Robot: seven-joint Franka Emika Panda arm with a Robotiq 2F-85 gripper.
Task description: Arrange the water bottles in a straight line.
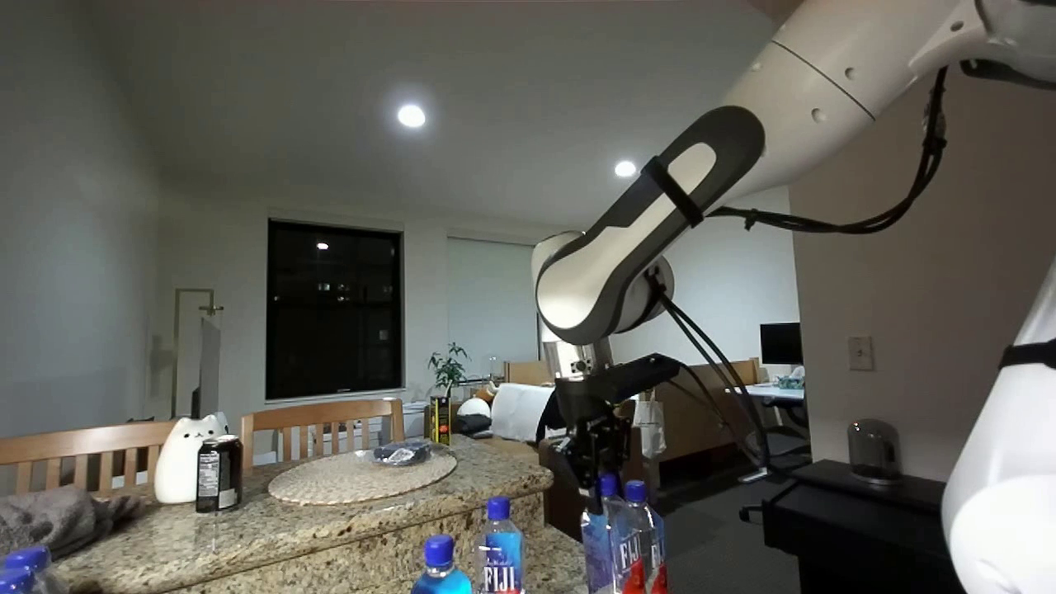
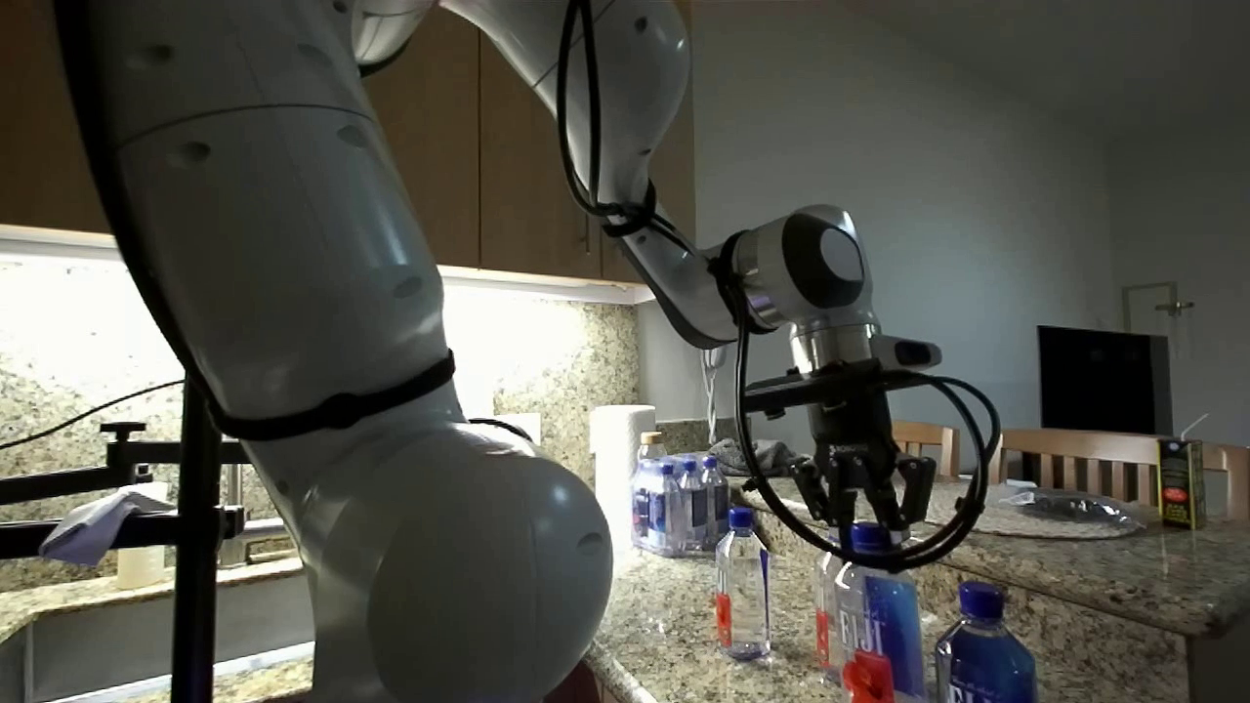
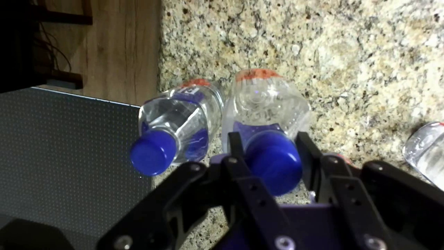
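In the wrist view my gripper (image 3: 272, 144) has its fingers close against both sides of a water bottle's blue cap (image 3: 274, 165). This bottle also shows in both exterior views, upright (image 1: 596, 549) (image 2: 884, 620). The gripper (image 2: 869, 517) points down onto it. A second water bottle (image 3: 187, 118) stands just beside it; it also shows in the exterior views (image 1: 648, 549) (image 2: 984, 654). Another water bottle (image 1: 501, 549) is partly hidden behind the held one in an exterior view (image 2: 823, 625). A further water bottle (image 2: 744, 591) stands apart, at the wrist view's right edge (image 3: 428, 152).
A group of similar bottles (image 2: 674, 513) stands at the back by a paper towel roll (image 2: 620, 469). The raised granite bar (image 1: 346, 536) runs beside the bottles. It bears a woven mat (image 1: 330, 483), a black can (image 1: 219, 474) and a white cat-eared appliance (image 1: 175, 466). The counter ends left of the bottles in the wrist view.
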